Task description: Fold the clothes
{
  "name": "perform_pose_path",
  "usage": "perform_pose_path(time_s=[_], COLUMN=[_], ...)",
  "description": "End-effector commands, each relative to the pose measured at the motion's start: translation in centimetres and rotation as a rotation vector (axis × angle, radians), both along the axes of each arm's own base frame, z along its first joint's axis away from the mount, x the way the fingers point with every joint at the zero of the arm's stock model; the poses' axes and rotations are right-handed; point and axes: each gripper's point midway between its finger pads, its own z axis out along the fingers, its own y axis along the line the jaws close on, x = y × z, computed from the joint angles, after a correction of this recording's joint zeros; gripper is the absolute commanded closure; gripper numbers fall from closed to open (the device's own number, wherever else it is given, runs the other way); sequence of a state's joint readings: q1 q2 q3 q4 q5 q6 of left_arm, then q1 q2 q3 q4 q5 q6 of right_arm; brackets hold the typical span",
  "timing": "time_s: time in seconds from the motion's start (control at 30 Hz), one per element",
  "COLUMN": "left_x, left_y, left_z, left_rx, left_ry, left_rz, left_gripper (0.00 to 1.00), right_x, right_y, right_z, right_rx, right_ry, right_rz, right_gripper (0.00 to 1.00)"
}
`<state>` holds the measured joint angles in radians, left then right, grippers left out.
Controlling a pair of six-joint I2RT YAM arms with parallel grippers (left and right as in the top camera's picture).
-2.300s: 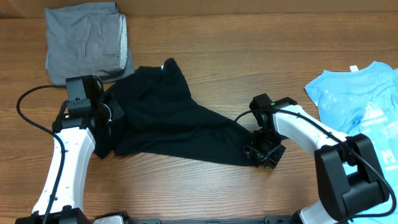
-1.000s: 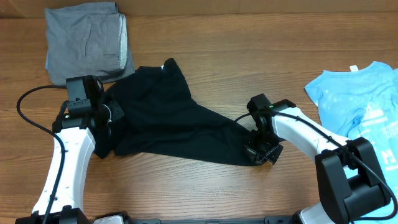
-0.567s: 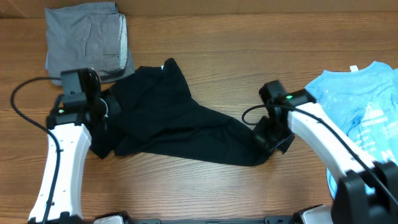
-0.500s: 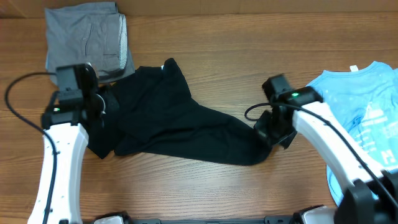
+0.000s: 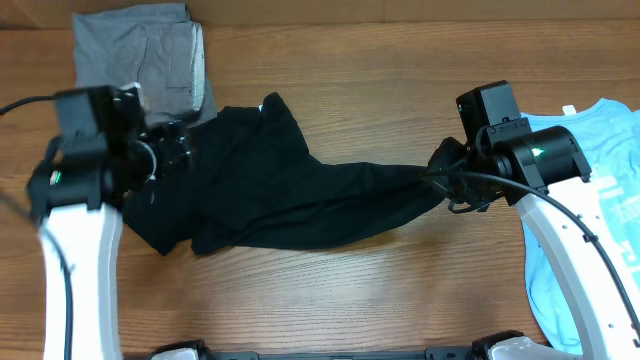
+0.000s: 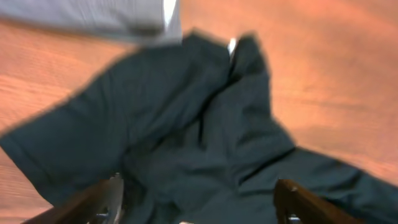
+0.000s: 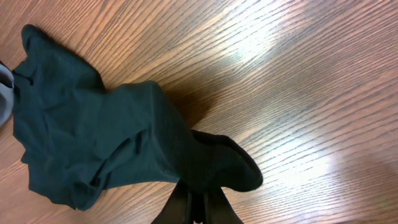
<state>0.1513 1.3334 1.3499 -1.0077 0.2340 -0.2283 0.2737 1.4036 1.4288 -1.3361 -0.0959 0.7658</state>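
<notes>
R gripper (image 7: 195,206) pulled black tee (image 5: 280,190) right | L gripper (image 6: 198,191) blurry — cropped

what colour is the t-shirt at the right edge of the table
Light blue with a white print; the T-shirt shows best in the overhead view.
</notes>
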Motion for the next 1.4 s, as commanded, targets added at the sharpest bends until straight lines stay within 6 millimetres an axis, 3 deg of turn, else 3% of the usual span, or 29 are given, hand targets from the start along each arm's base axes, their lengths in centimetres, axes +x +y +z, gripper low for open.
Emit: perform_pose_path(time_s=[0.0, 0.17, 0.37, 0.6, 0.83, 0.97, 1.13, 1.17, 1.23, 1.37], left_x=[1.1, 2.2, 3.9, 5.6, 4.1, 3.4, 3.1, 3.0, 3.0, 2.9], left_y=[-0.1, -1.1, -1.9, -1.7, -2.7, -3.3, -3.4, -3.4, -3.4, -3.5], left_z=[-5.4, -11.2, -16.1, -17.9, -20.0, -21.3, -21.9, -21.9, -21.9, -21.8], left_rx=[-0.036, -0.076, -0.121, -0.09, -0.136, -0.184, -0.193, -0.192, -0.192, -0.199], left_ry=[0.166, 0.297, 0.331, 0.285, 0.365, 0.404, 0.427, 0.428, 0.43, 0.434], left_rz=[-0.039, -0.181, -0.298, -0.357, -0.419, -0.437, -0.438, -0.443, -0.442, -0.442], left_gripper=[0.16, 0.14, 0.08, 0.02, 0.02, 0.08, 0.07, 0.1, 0.24, 0.79], right_x=[0.4, 0.4, 0.3, 0.2, 0.3, 0.3, 0.3, 0.3, 0.3, 0.3], right_y=[-0.4, -0.4, -0.4, -0.4, -0.4, -0.4, -0.4, -0.4, -0.4, -0.4], right_z=[0.7, 0.7, 0.6, 0.6, 0.6, 0.6, 0.6, 0.6, 0.6, 0.6], right_rx=[-0.014, -0.019, -0.021, -0.021, -0.021, -0.021, -0.021, -0.021, -0.021, -0.021], right_ry=[-0.03, -0.034, -0.027, -0.025, -0.027, -0.027, -0.027, -0.027, -0.027, -0.026], right_rz=[0.003, 0.021, 0.021, 0.021, 0.021, 0.021, 0.021, 0.021, 0.021, 0.021], right_gripper=[0.96, 0.96, 0.96, 0.96, 0.96, 0.96, 0.96, 0.96, 0.96, 0.96])
